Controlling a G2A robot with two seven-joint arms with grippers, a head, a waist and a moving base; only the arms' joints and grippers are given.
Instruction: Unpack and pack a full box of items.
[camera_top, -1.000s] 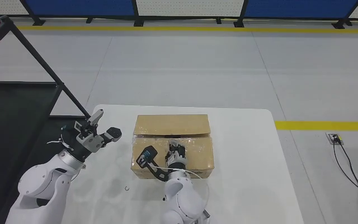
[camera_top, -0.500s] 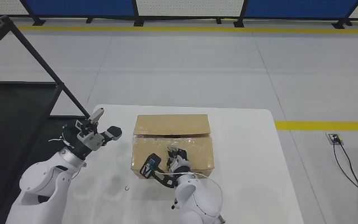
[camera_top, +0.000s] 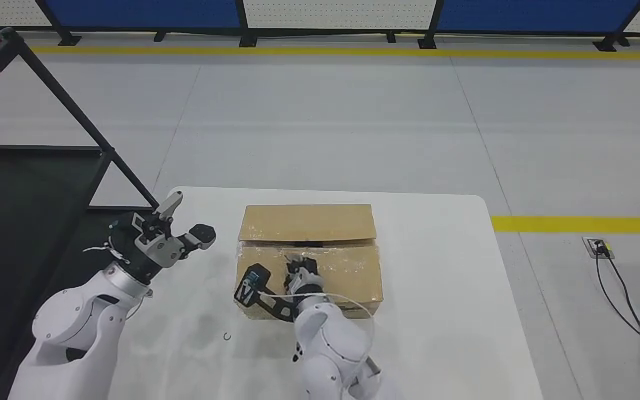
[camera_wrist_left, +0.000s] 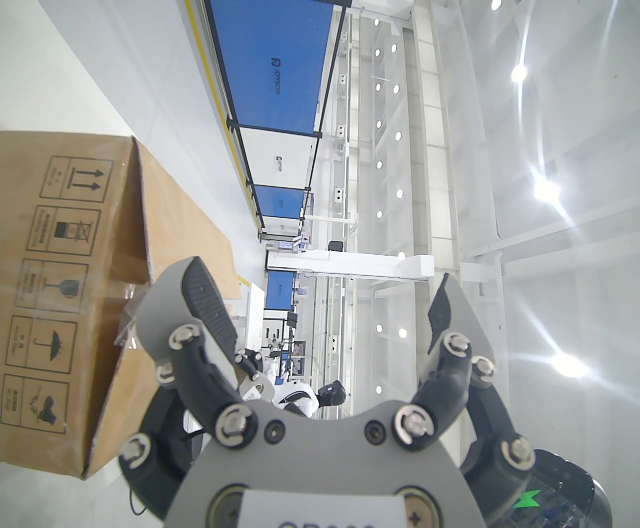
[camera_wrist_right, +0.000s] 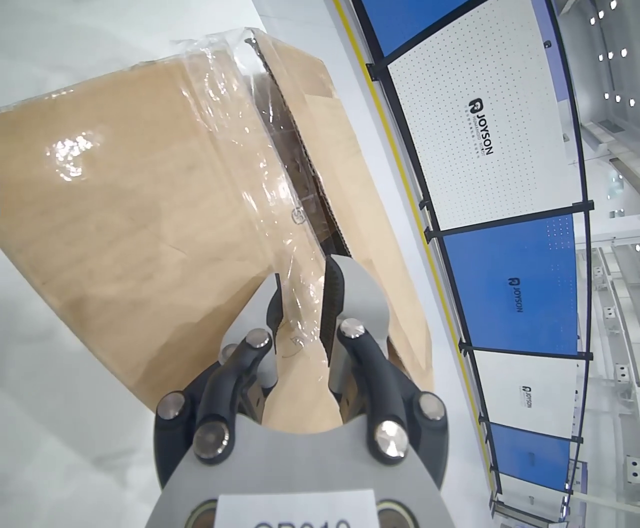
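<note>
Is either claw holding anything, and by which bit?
The right gripper is part open at the taped top of the cardboard box, holding nothing. The left gripper is open, holding nothing.

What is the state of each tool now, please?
Left tool: open, holding nothing.
Right tool: part open at the box top, holding nothing.

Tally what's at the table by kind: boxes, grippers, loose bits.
Box: 1
Grippers: 2, left gripper and right gripper
Loose bit, too small to identify: 1
Total: 4
</note>
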